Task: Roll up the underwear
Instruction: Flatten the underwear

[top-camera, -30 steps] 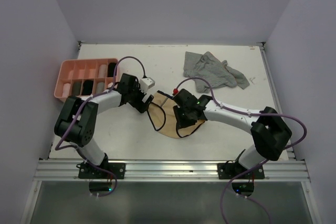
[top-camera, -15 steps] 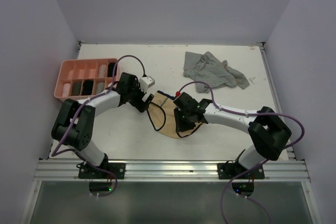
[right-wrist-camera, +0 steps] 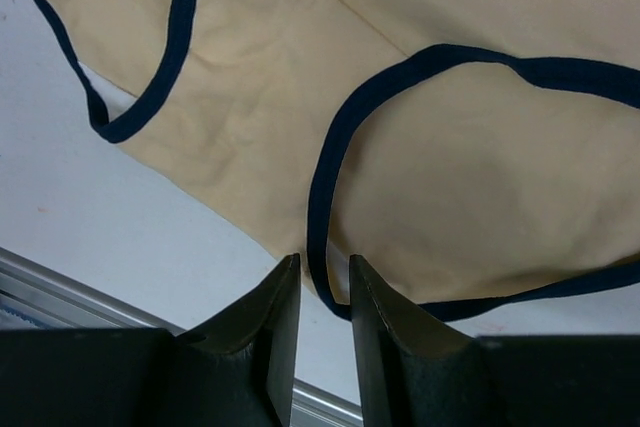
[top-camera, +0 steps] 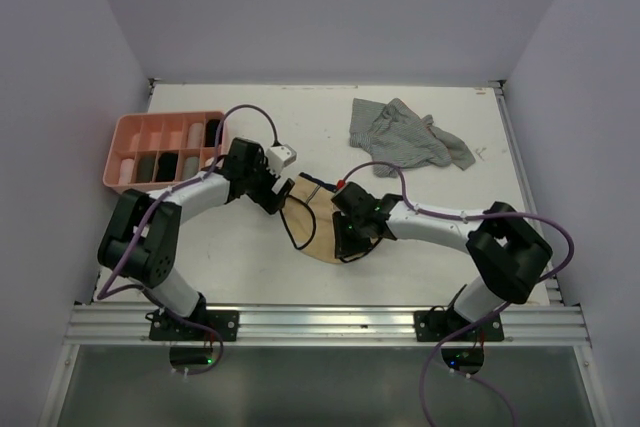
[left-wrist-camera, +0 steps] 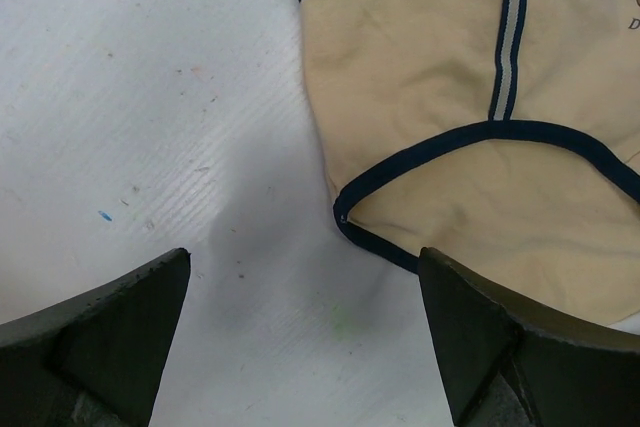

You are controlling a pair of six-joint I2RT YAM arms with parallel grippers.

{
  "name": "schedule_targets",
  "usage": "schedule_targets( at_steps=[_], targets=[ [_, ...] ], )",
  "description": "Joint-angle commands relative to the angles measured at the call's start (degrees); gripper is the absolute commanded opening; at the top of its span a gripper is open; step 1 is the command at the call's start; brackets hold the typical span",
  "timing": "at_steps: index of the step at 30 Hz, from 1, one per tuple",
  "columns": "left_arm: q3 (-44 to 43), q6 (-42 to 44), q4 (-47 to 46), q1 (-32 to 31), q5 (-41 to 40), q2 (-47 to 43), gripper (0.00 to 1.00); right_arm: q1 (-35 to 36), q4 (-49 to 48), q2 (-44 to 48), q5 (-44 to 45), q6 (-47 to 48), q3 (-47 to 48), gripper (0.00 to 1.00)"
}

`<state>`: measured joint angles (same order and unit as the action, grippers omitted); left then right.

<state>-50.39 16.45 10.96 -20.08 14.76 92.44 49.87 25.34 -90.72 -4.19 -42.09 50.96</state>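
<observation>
A beige underwear with dark trim (top-camera: 318, 225) lies flat on the white table between my two arms. In the left wrist view this beige underwear (left-wrist-camera: 450, 57) has a striped side and a curved leg hole. My left gripper (top-camera: 276, 198) (left-wrist-camera: 305, 259) hovers wide open over bare table at the garment's left edge, its right finger (left-wrist-camera: 500, 327) over the trim. My right gripper (top-camera: 343, 244) (right-wrist-camera: 325, 265) is at the near edge of the beige underwear (right-wrist-camera: 290, 77). Its jaws are a narrow gap apart, and the dark trim runs through that gap without being pinched.
A grey striped underwear (top-camera: 405, 135) lies crumpled at the back right. A pink tray (top-camera: 124, 135) with rolled garments in its compartments stands at the left. A metal rail (top-camera: 320, 322) runs along the table's near edge, close to my right fingers in the right wrist view.
My right gripper has moved a little lower and nearer at the beige underwear's near edge. The left arm has barely moved.
</observation>
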Motion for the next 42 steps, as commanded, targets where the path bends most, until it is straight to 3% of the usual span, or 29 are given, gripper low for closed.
schedule_targets(
  at_steps=[1, 12, 24, 29, 30, 32, 34, 42],
  targets=[
    [-0.23, -1.5, -3.4, -0.58, 0.36, 1.6, 1.0, 0.32, -2.4, -0.34, -0.47, -1.51, -0.77, 0.28],
    [1.35, -2.03, -4.28, -0.58, -2.28, 4.15, 1.0, 0.58, -0.03, 3.26, -0.39, -0.63, -2.0, 0.01],
    [1.35, -2.04, -3.76, -0.58, -3.6, 4.32, 1.0, 1.55, 0.85, 8.45, -0.03, -3.44, -7.44, 0.0],
    [1.26, -1.95, -3.23, -0.58, -2.64, 4.41, 1.0, 2.25, -2.66, 5.91, -1.09, -4.49, -9.91, 0.0],
    [1.26, -1.68, -2.88, -0.58, -2.11, 4.24, 1.0, 2.51, -3.1, 5.21, -1.17, -4.5, -9.57, 0.01],
    [1.52, -1.16, -2.61, -0.58, 0.52, 2.84, 1.0, 3.48, -3.11, 3.8, -0.91, -4.59, -8.69, 0.15],
    [2.05, -0.19, -2.09, -0.58, 4.72, 1.43, 1.0, 4.1, -1.79, 3.79, -0.13, -4.58, -6.23, 0.22],
    [2.41, 3.15, 2.66, -0.32, 14.41, -11.92, 1.0, 4.01, 10.93, 13.45, 9.89, -2.3, 4.58, 0.31]
  ],
)
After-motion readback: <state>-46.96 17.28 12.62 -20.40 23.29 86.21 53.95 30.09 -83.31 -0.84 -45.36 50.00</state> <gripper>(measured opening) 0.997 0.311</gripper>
